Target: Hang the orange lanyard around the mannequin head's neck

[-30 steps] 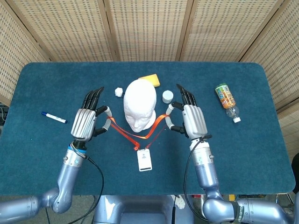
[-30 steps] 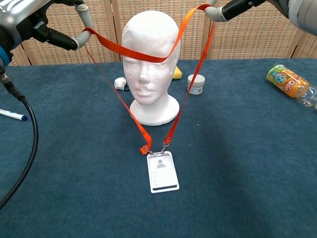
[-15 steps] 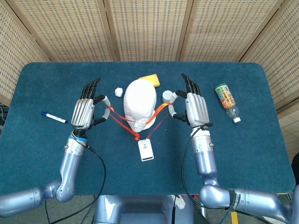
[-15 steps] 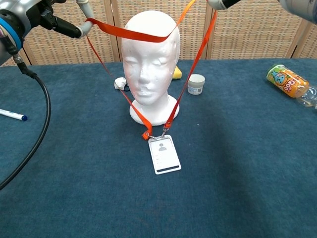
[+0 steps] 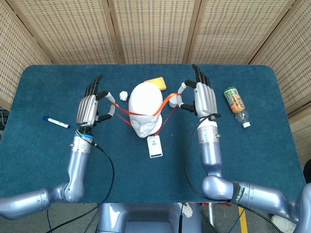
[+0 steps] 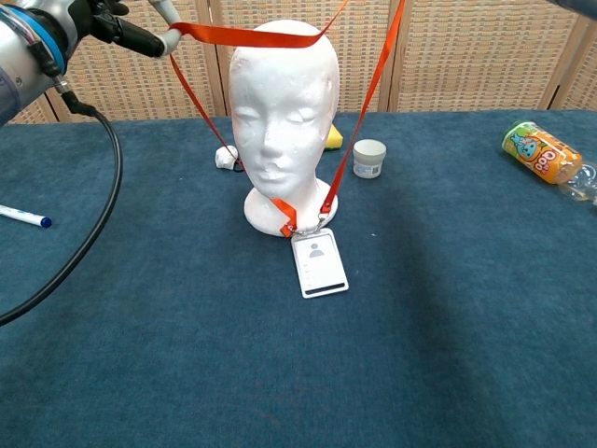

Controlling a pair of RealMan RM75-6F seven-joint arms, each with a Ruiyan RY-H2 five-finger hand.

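Woven cane screens stand behind a desk (image 5: 48, 160) covered in dark blue felt. Near the middle of the desk, toward its far edge, stands the white mannequin head (image 5: 145, 108), upright and facing the near edge.

The orange lanyard (image 6: 244, 36) is spread open above the head. The left hand (image 5: 89, 108) holds one side of the loop pinched between its thumb and index finger, with the other fingers stretched out; the right hand (image 5: 203, 97) holds the other side the same way, on the opposite side of the head. In the chest view the upper band lies level with the crown or just over it; whether it touches cannot be told. The two long straps run down on either side of the face and meet at a clip, where the badge card (image 6: 319, 263) rests on the felt just in front of the head's base.

The loop is not yet past the crown, so the task is only partly done. The main risk, as it seems, is that the band catches on the forehead or crown: pulling against it could tip the light head backward. A strap could also slip out of a hand, since nothing more than a pinch holds it, and the loop would then collapse on one side.

Behind the head lie a yellow block (image 5: 156, 83), a small white jar (image 6: 369, 158) and a white crumpled bit (image 5: 123, 95). A bottle (image 5: 235, 104) lies toward the right edge, a marker (image 5: 56, 122) toward the left.
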